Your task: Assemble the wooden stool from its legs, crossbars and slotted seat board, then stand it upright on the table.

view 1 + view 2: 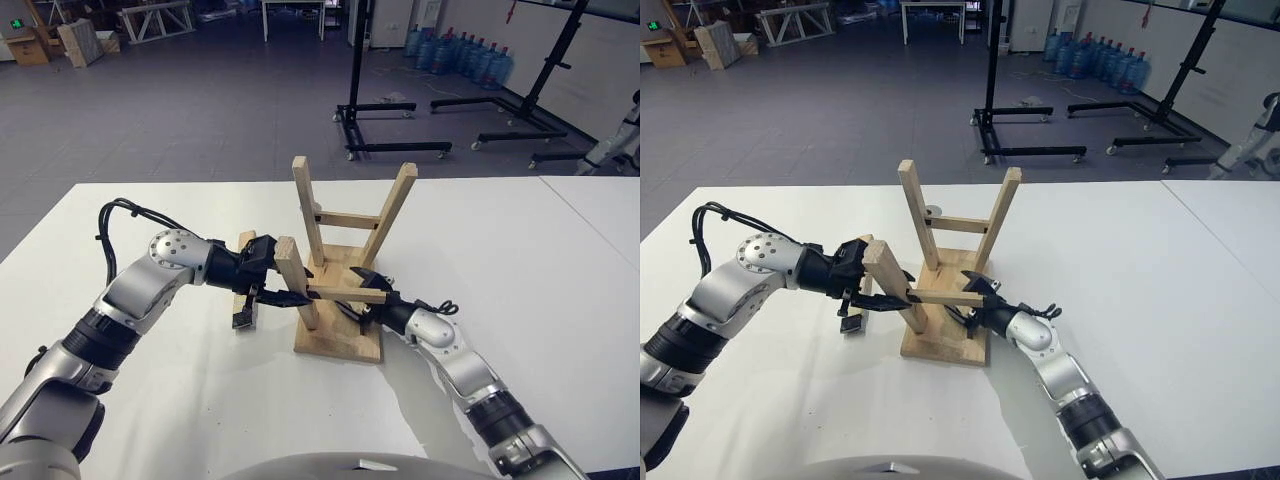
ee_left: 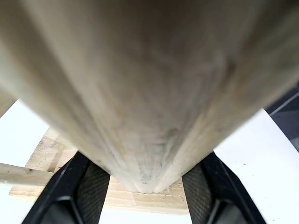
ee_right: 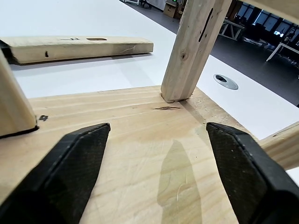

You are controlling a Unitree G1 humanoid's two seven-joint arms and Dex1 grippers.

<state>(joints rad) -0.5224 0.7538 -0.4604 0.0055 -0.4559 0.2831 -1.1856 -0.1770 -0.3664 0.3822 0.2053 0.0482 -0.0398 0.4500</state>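
Note:
The stool stands upside down, its seat board [image 1: 335,345] flat on the white table. Two legs [image 1: 308,210] [image 1: 392,215] rise from its far side, joined by a crossbar [image 1: 348,219]. My left gripper [image 1: 290,297] is shut on a third leg [image 1: 292,268] at the board's near left, seen close up between the fingers [image 2: 96,186]. A second crossbar [image 1: 345,294] runs from that leg towards my right gripper [image 1: 368,300]. The right gripper [image 3: 156,154] hovers open just over the seat board [image 3: 140,135], near a standing leg [image 3: 194,46].
A loose leg [image 3: 79,46] lies flat on the table left of the seat board [image 1: 243,262]. A round cable port [image 3: 225,81] sits in the tabletop behind the stool. Black wheeled stands [image 1: 395,110] are on the floor beyond the far edge.

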